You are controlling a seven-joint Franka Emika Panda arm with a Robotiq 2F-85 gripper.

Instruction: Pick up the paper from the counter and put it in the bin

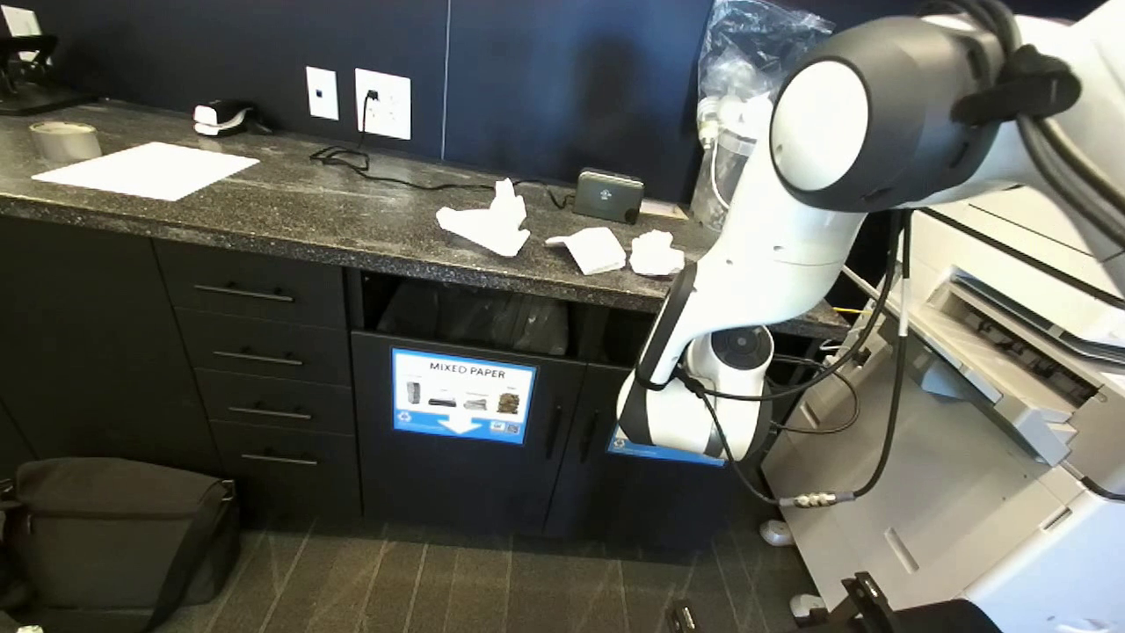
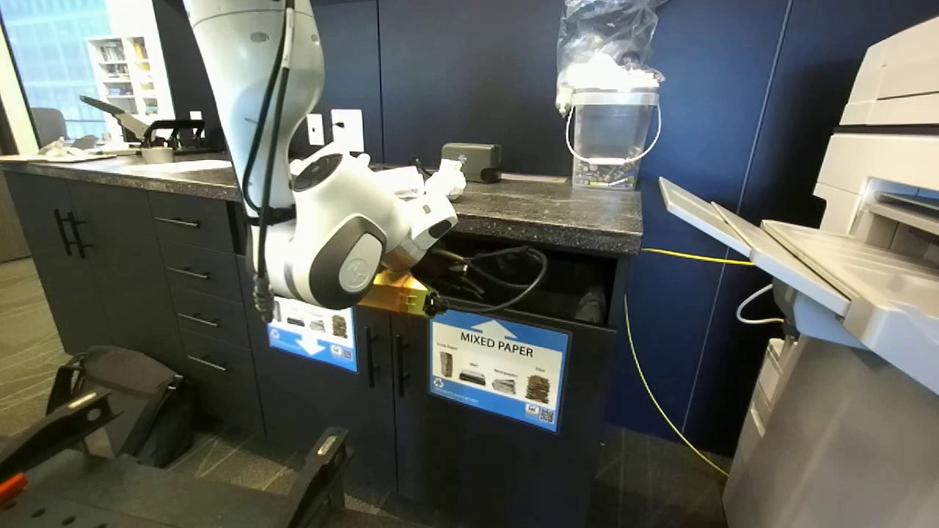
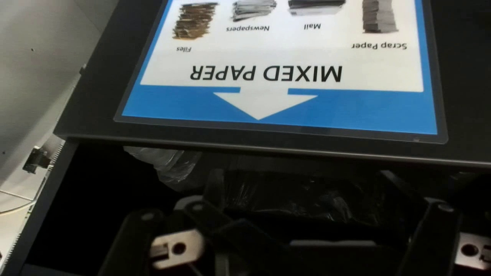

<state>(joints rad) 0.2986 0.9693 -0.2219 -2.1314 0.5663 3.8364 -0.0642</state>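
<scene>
White crumpled paper lies above the hand.

A seamed navy wall rises in both exterior views, fitted with white wall plates, with a dark, pale-striped carpet underfoot. In an exterior view, a bright, bluish window glows near a stocked white bookcase, while a pale photocopier stands well apart from them.
</scene>
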